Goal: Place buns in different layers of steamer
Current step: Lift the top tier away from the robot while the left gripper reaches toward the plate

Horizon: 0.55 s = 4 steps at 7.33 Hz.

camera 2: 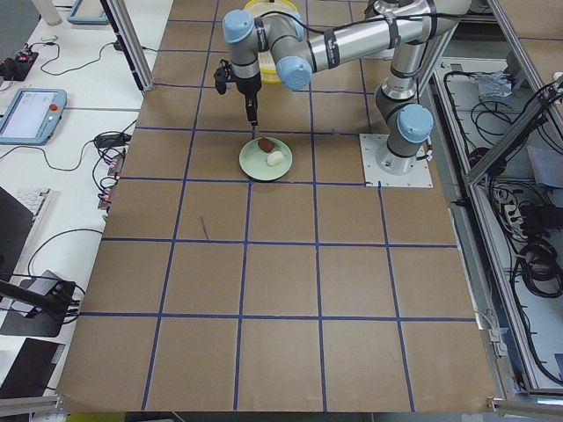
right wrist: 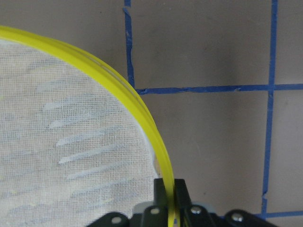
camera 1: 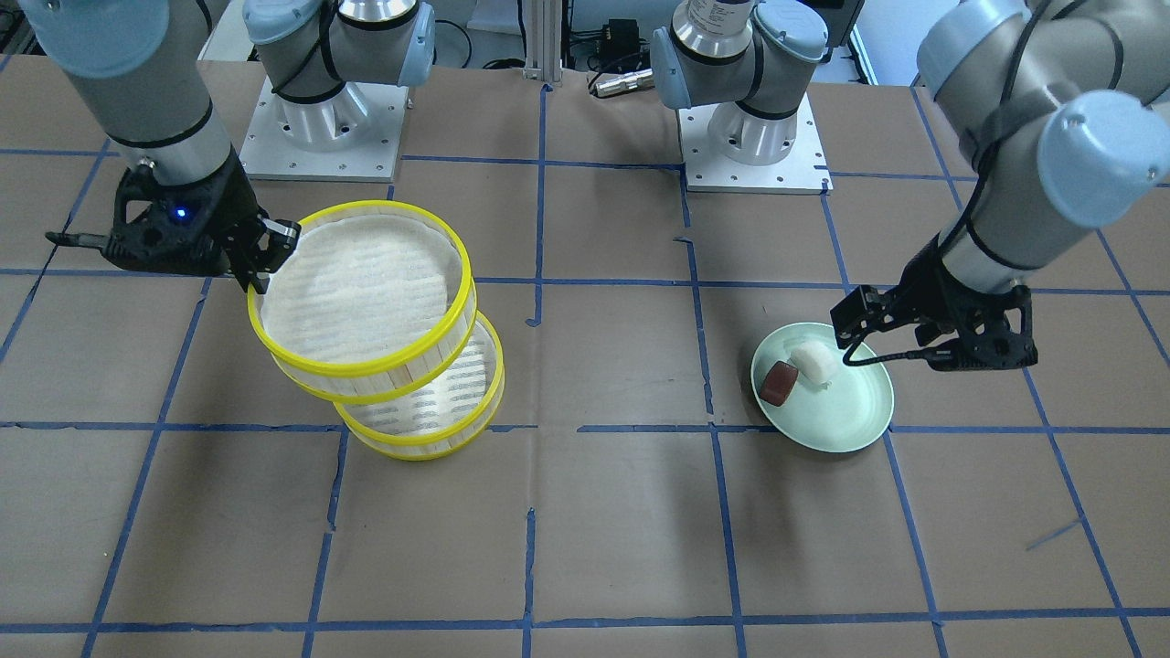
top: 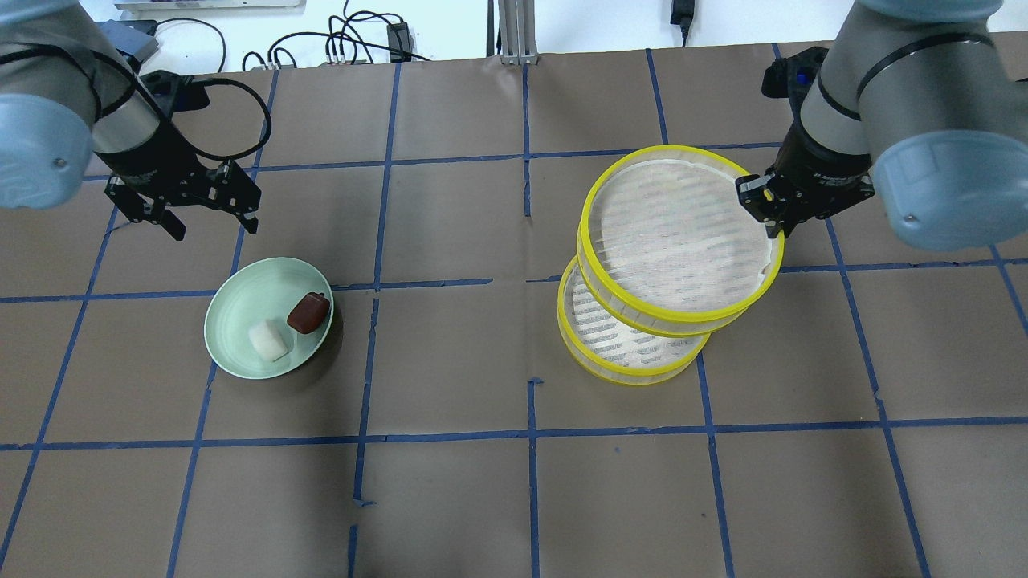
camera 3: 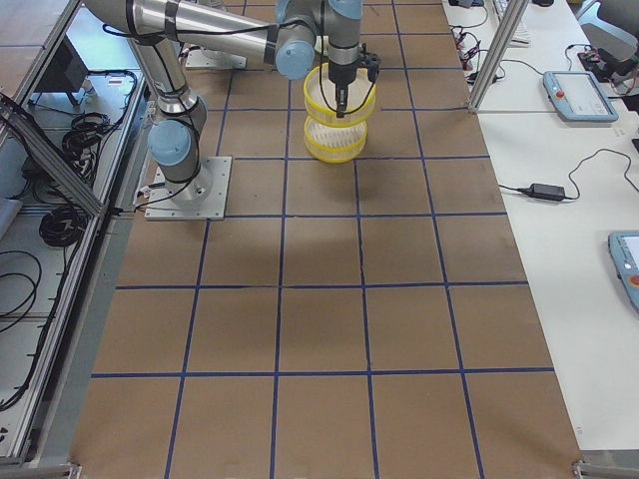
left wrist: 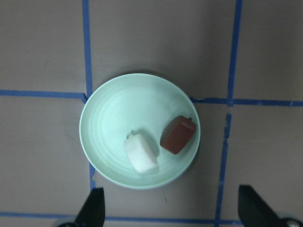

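right gripper (top: 771,210) pinches top round yellow-rimmed wooden tray (top: 675,233) (tilted, lift it flat) | left gripper (top: 214,229) fingers apart by pale green plate (top: 237,317)

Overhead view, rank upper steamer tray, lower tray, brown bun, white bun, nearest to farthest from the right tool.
1. Upper steamer tray: gripped by the right tool.
2. Lower tray: underneath, offset.
3. Brown bun: on the plate.
4. White bun: same plate, farther side.

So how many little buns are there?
2. The white bun and the reddish-brown bun lie side by side on the green plate. None shows in the upper steamer tray; the lower tray is partly covered, so one could hide there.
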Each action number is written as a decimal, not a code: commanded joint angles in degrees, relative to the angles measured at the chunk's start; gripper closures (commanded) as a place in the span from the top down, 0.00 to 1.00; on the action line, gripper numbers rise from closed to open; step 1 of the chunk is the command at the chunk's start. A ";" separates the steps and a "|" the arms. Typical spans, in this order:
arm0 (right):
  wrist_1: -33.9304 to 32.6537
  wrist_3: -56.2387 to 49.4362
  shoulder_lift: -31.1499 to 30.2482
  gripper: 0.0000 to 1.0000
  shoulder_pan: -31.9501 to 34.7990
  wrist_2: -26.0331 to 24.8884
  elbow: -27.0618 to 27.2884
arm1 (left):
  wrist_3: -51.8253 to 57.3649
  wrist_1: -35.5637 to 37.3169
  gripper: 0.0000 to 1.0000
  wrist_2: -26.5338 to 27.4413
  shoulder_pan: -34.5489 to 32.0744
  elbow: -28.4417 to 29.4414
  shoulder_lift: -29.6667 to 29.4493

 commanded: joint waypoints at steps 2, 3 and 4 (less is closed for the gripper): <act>7.73 0.32 -2.33 0.04 -0.14 -0.23 -4.76 | 1.60 6.11 0.99 -0.04 5.84 -5.37 -6.51; 7.65 0.41 -2.33 0.04 -0.14 -0.83 -4.67 | -2.67 7.51 0.98 -0.04 5.95 -6.42 -8.19; 7.30 0.41 -2.33 0.05 -0.14 -0.92 -4.67 | -7.33 7.87 0.96 -0.13 5.95 -8.96 -7.95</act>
